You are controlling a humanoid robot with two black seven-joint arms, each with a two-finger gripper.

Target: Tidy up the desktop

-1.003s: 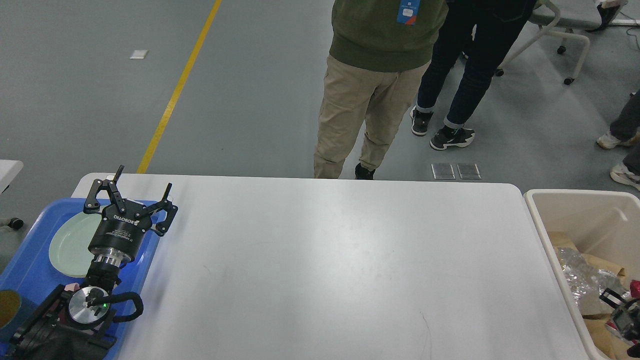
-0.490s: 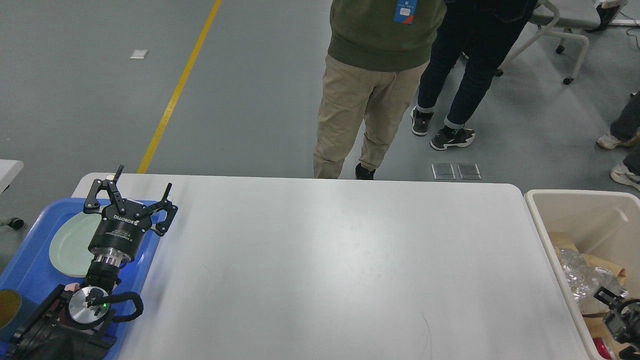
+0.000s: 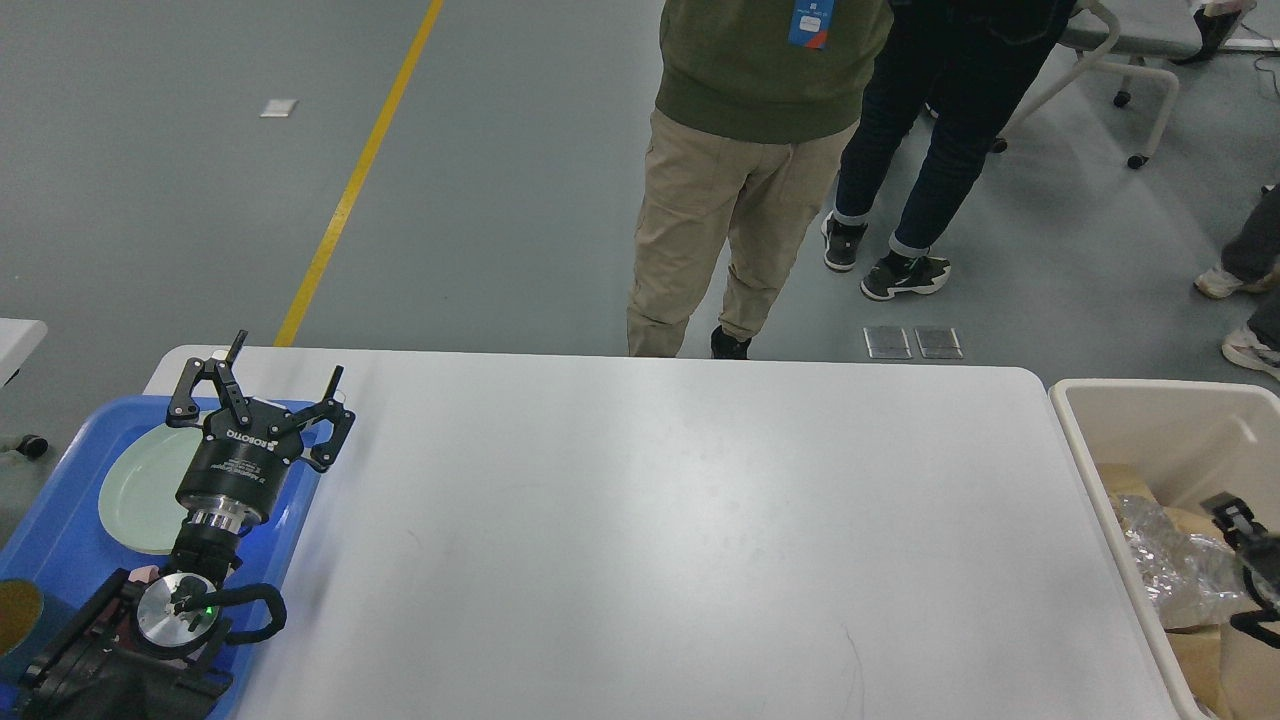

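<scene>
While left fingers [image 3: 284,377] spread over tray [image 3: 60,520], desktop [image 3: 680,520] bare

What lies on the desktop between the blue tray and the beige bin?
Nothing: in the head view the desktop is bare between the blue tray and the beige bin.

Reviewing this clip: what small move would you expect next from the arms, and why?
Probably pulling the right gripper back from the beige bin. The desktop shows nothing loose, the pale plate lies in the blue tray, and the left gripper hangs open, holding nothing.
</scene>
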